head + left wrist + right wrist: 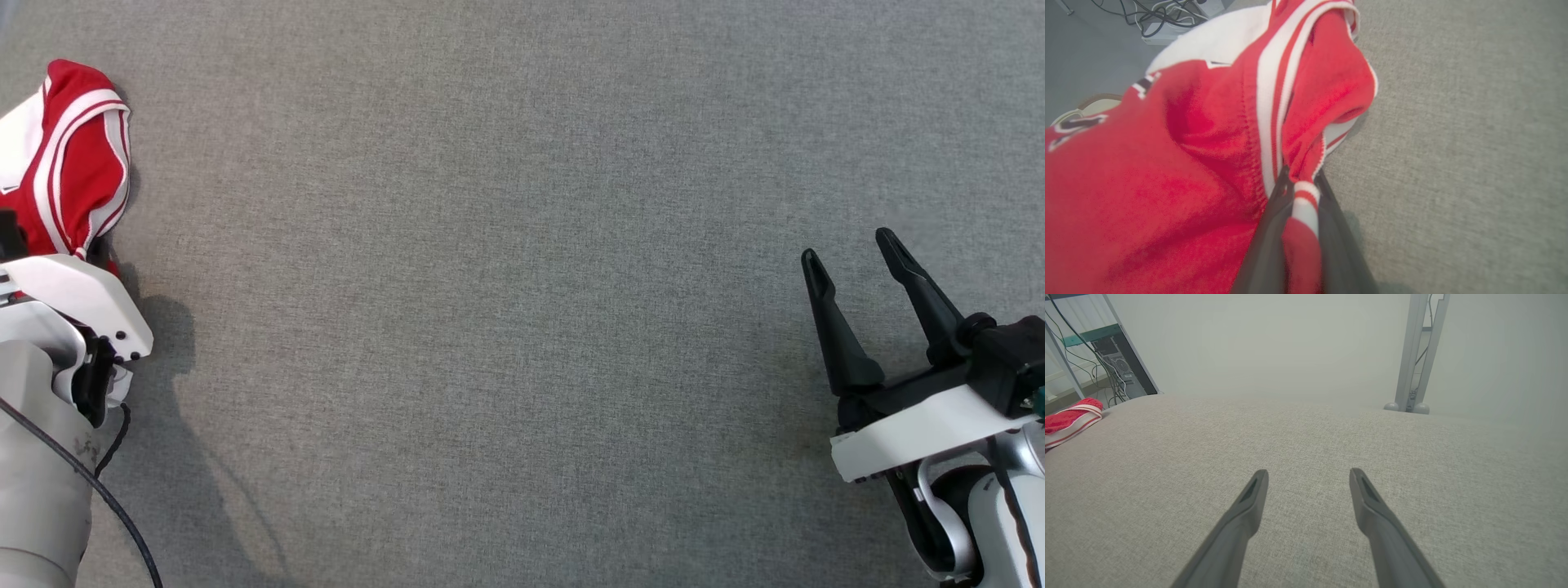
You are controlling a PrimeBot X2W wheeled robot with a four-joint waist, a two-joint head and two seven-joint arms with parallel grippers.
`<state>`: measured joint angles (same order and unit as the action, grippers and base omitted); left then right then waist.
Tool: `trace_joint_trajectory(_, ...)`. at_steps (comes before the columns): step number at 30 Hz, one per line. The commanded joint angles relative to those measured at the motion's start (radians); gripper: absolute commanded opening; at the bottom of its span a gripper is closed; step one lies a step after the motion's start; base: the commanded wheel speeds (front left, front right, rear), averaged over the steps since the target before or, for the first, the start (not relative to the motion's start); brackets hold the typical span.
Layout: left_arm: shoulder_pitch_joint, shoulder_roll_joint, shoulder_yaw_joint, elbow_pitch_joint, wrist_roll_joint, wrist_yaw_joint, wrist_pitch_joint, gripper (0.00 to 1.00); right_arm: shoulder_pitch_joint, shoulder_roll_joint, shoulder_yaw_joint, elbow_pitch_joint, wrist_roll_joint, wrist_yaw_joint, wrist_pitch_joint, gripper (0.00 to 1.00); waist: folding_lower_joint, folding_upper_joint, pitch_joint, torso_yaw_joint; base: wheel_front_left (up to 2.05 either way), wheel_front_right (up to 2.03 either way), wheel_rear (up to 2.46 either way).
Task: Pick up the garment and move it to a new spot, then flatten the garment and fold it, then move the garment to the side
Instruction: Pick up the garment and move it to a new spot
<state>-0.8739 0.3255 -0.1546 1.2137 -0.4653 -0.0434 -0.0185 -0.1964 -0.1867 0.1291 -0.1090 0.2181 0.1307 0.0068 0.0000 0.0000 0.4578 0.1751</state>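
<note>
Gripping striped hem of bunched red-and-white knit garment (1167, 183) with left gripper (1301, 176), jaws clamped tight, pale forearm (41, 457) reaching forward along left edge of grey woven surface (522, 286); holding right gripper (849, 249) above surface at lower right, jaws spread wide, empty, well apart from garment

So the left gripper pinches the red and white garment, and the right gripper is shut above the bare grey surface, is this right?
Not quite. The right gripper is open, not shut: the right wrist view shows its two fingers spread apart above the grey surface. The left gripper does pinch the red and white garment.
</note>
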Motion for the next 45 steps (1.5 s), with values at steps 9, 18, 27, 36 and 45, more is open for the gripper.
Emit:
trace_joint_trajectory(9,0.009,0.013,0.016,-0.011,-0.012,-0.003,-0.192,0.00,0.006,0.024,-0.008,0.032,0.002,0.000,-0.039,1.00,0.0000,0.0000,-0.080,0.006,0.00,0.00,0.00)
trace_joint_trajectory(18,0.098,0.025,0.063,-0.218,-0.006,0.041,-0.247,0.00,0.043,0.060,-0.019,0.068,0.009,0.000,-0.065,1.00,0.0000,0.0000,-0.187,-0.009,0.00,0.00,0.00)
trace_joint_trajectory(27,0.380,0.002,0.138,-0.712,0.032,0.147,-0.246,0.00,0.087,0.087,-0.026,0.077,0.010,0.000,-0.073,1.00,0.0000,0.0000,-0.273,-0.051,0.00,0.00,0.00)
trace_joint_trajectory(36,0.684,-0.012,0.105,-1.171,0.081,0.263,-0.138,0.00,0.120,0.107,-0.017,0.079,0.016,0.000,-0.072,1.00,0.0000,0.0000,-0.325,-0.133,0.00,0.00,0.00)
trace_joint_trajectory(45,0.827,-0.024,0.061,-1.408,0.123,0.326,-0.064,0.00,0.128,0.118,-0.012,0.086,0.021,0.000,-0.081,1.00,0.0000,0.0000,-0.339,-0.226,0.00,0.00,0.00)
